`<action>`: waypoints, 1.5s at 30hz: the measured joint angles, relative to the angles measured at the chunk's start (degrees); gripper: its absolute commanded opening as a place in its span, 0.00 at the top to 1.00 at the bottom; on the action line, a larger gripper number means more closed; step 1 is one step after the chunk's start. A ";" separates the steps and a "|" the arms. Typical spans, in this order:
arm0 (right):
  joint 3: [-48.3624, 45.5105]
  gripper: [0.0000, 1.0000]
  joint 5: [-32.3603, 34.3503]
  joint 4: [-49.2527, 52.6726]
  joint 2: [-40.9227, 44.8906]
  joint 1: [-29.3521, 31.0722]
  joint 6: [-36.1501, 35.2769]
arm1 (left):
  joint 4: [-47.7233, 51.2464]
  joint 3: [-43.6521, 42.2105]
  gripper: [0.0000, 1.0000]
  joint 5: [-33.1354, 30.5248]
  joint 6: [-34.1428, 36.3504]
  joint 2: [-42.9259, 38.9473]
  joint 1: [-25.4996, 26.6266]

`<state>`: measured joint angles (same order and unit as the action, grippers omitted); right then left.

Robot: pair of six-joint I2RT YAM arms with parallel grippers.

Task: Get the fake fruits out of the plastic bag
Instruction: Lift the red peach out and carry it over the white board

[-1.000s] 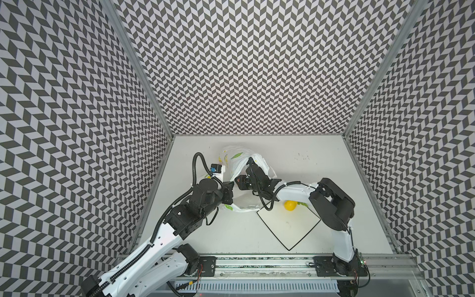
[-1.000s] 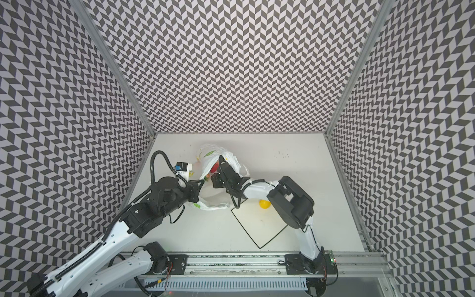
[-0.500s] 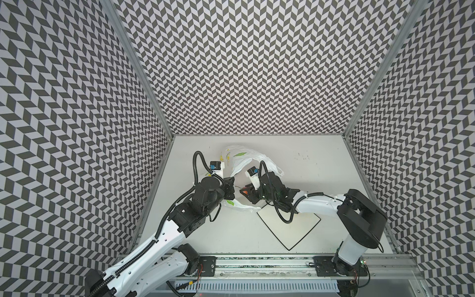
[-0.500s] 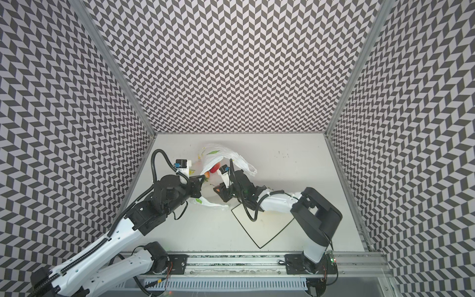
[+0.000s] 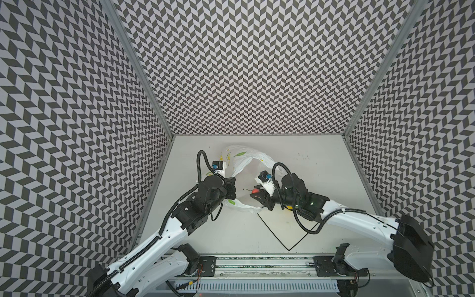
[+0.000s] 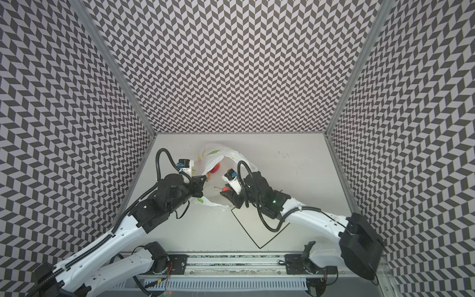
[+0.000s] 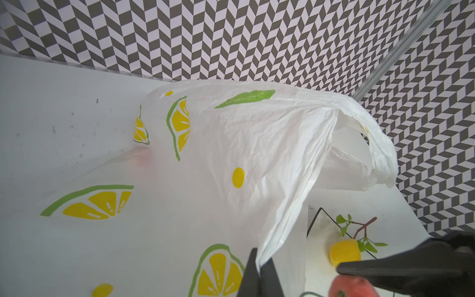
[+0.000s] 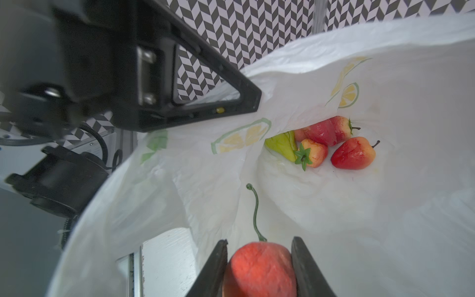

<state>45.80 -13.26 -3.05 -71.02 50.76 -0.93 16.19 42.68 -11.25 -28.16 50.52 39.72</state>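
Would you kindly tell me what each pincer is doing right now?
Left pincer: closed, pinching the edge of the thin white lemon-printed plastic bag.
Right pincer: closed on a small glossy red toy fruit with a green stem.

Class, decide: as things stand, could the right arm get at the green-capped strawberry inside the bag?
Probably not yet. The way looks free: the left gripper pinches the rim of the plastic bag, its mouth gapes, and the strawberry lies uncovered. But the right gripper is shut on a red fruit.
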 measured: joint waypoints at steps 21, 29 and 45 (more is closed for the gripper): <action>-8.61 0.72 31.08 45.38 28.81 0.07 47.10 | 0.17 0.00 1.00 0.26 -0.22 -0.37 0.00; -11.69 0.72 40.35 50.99 23.43 -0.96 57.66 | 0.17 0.00 1.00 0.55 -0.22 -0.39 0.00; -18.93 0.58 40.17 29.81 11.61 -5.66 51.43 | 0.63 0.00 1.00 1.07 0.04 -0.46 0.00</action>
<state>26.87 26.92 26.76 -59.42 45.10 50.50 16.82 42.68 -10.17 -28.12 50.06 39.72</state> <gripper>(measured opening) 0.401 0.047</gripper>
